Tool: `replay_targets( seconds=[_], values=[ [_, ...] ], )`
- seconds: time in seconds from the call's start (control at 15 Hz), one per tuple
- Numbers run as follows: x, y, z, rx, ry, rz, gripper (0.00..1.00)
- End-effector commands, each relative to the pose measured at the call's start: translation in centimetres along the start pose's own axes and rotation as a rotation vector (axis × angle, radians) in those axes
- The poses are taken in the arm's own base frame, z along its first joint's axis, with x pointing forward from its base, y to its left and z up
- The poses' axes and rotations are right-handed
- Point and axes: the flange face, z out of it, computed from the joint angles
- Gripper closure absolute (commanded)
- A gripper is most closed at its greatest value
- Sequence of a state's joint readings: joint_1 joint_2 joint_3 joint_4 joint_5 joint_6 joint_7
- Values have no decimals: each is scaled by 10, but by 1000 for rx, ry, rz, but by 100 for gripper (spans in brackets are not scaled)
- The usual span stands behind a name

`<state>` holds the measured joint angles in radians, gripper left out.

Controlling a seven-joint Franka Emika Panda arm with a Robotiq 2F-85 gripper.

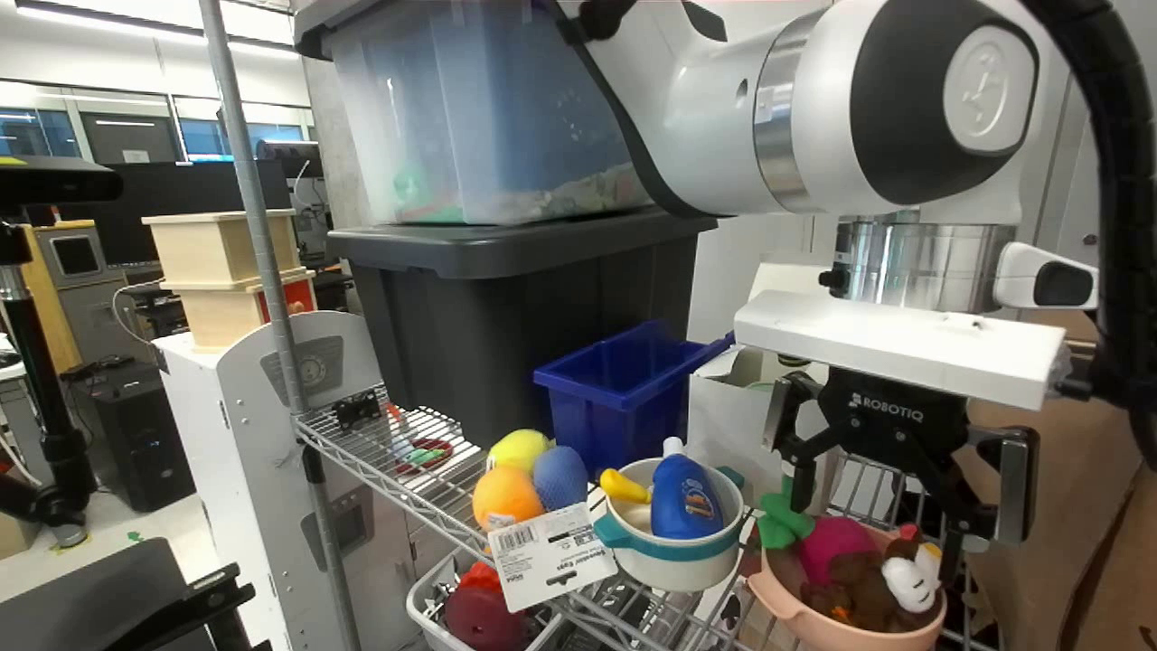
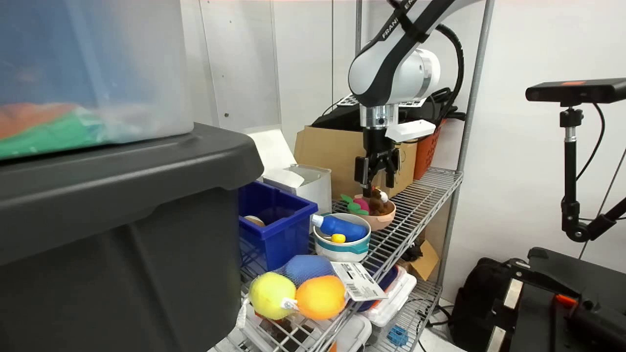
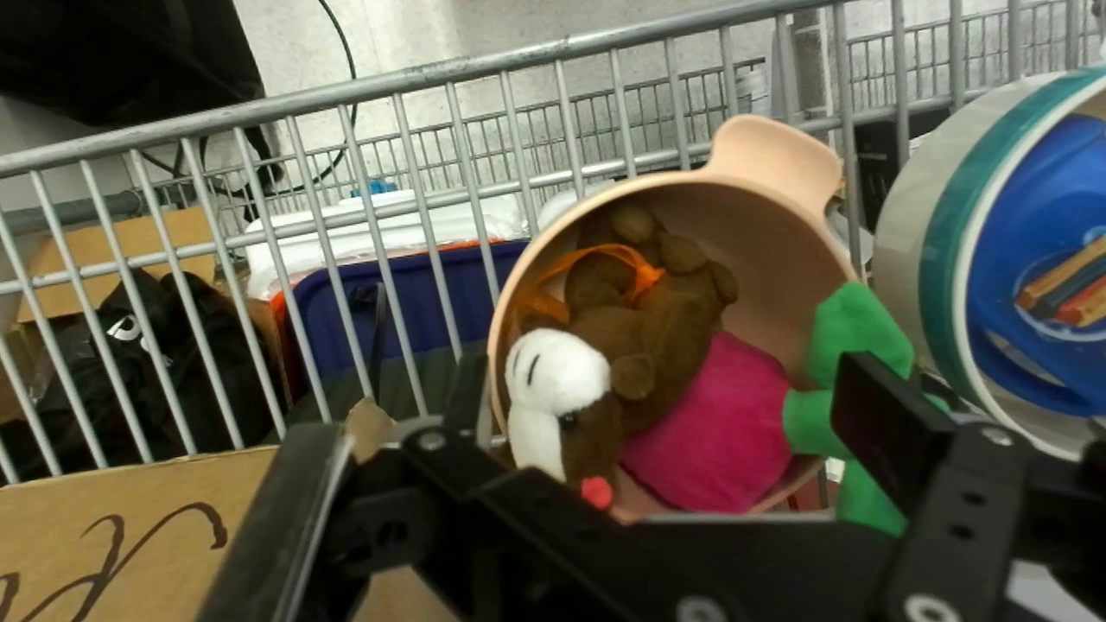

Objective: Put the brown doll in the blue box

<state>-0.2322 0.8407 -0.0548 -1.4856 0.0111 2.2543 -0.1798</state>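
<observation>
The claw (image 1: 873, 540) hangs spread over the peach bowl (image 3: 772, 246), presumably to straddle the brown plush doll (image 3: 661, 345), which lies inside against the magenta plush (image 3: 721, 432) that likely props it. Left of the bowl in both exterior views, the blue plastic bin (image 2: 286, 242) stands open-topped, apparently to receive it.

ROBOTIQ marks the pincer (image 1: 875, 522); FRAN, the arm (image 2: 379, 73).

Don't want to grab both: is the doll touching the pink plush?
Touching: in the wrist view, the doll lies against the pink plush, its brown body meeting the pink with no visible gap.
</observation>
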Motion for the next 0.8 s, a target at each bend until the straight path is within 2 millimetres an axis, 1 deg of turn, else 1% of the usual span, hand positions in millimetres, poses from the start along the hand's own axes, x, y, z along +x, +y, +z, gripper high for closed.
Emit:
replay_targets(
  seconds=[0.0,0.27,0.73],
  values=[
    [3,5,-2,7,7,16,0],
    [2,6,1,8,3,17,0],
    [2,8,14,7,-14,32,0]
  ],
)
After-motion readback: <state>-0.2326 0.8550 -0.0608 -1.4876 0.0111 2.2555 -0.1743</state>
